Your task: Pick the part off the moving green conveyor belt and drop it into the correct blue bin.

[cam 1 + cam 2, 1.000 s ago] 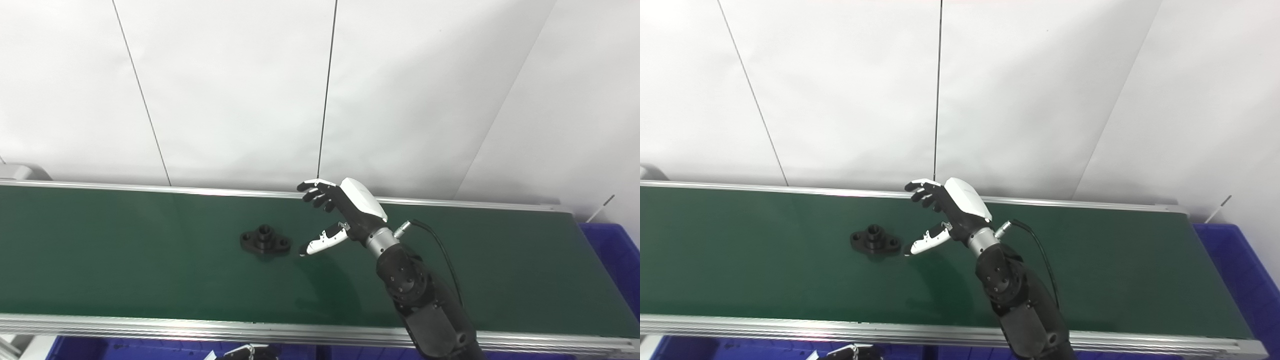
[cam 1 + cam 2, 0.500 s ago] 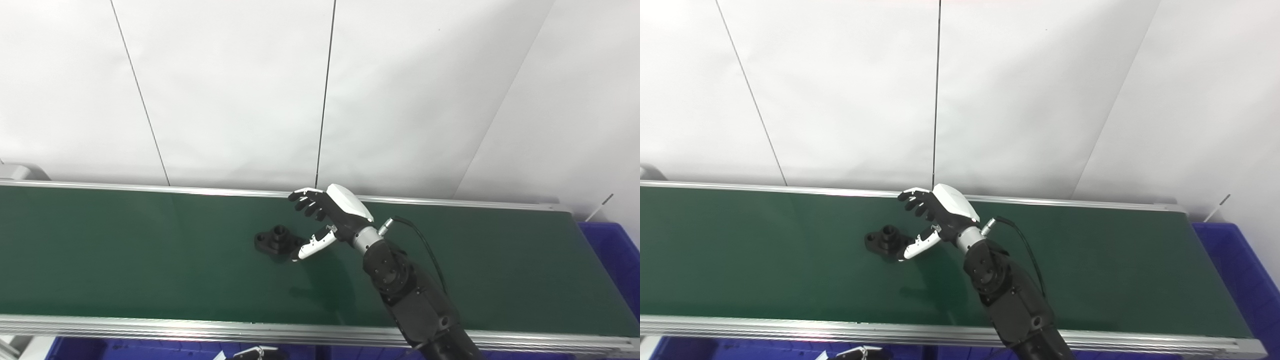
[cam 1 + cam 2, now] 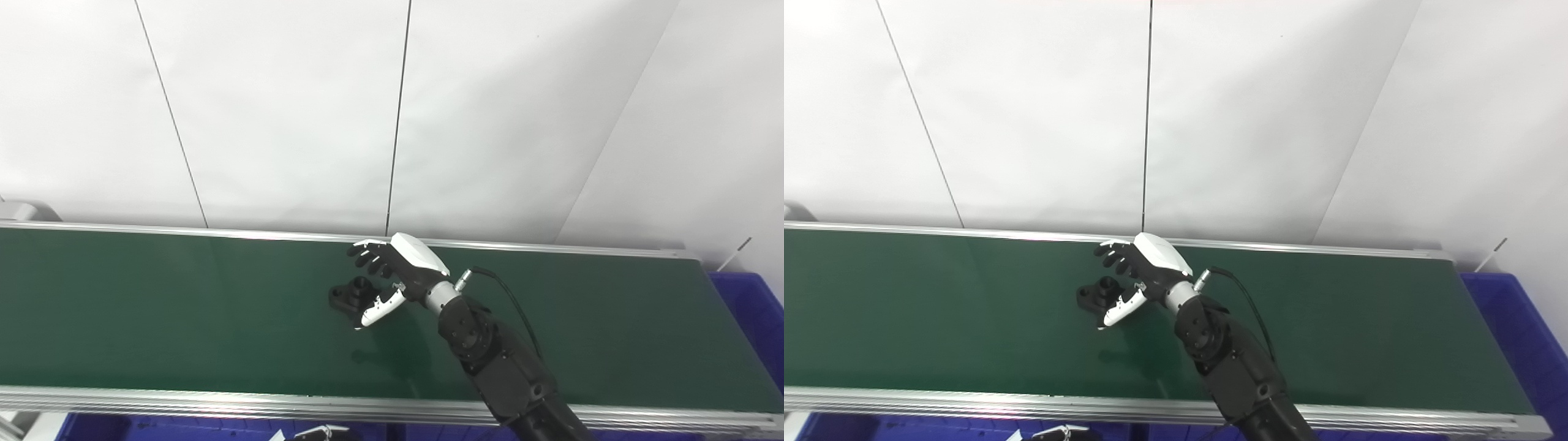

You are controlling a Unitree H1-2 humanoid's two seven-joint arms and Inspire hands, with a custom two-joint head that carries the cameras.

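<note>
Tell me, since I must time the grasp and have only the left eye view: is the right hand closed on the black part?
Observer: Not yet. In the right eye view the right hand is open, its fingers above the black part and its thumb in front; the part's left lobe shows clear of both.
Operator: Where does the belt end on the right? My frame cuts its near corner off.
Observer: Here the near rail shows its end inside the frame, and the blue bin lies just beyond it, running down to the bottom edge.
</note>
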